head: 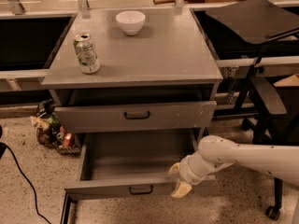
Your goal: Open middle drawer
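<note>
The middle drawer is pulled far out from the grey cabinet; its low plain front carries a small black bar handle, and the inside shows nothing in it. My gripper is at the right end of that front, on a white arm coming in from the right. One yellowish finger is inside the drawer and the other is outside the front, so the fingers stand apart across the front's top edge. Above it, the taller scuffed drawer front also stands slightly out.
On the cabinet top stand a green-and-white can at the left and a white bowl at the back. A pile of wrappers lies on the floor at the left, with a black cable. A black chair stands to the right.
</note>
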Robot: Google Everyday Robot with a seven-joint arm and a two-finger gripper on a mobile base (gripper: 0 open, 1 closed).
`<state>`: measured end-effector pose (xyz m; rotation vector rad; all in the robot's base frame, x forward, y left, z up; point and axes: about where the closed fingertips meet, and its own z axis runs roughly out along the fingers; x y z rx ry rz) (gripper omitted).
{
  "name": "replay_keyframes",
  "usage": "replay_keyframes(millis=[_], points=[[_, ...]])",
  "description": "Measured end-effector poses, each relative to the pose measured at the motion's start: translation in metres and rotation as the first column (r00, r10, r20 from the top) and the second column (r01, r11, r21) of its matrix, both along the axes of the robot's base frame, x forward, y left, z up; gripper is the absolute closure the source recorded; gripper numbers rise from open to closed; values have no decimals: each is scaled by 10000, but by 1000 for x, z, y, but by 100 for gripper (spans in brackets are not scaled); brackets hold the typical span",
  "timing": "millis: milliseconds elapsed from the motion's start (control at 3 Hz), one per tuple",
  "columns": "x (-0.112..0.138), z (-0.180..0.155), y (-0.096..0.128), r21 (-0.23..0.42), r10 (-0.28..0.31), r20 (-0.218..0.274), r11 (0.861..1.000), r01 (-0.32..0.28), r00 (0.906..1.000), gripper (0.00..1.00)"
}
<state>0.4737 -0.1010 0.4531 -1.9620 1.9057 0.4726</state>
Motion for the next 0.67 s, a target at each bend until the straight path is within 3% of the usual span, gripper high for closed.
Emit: replay_keyframes(millis=[333,667], points=[[-14,30,-12,-120,-260,436,9996,266,9987,0],[-21,71,-31,-125,-457,1122,9988,474,9926,0]])
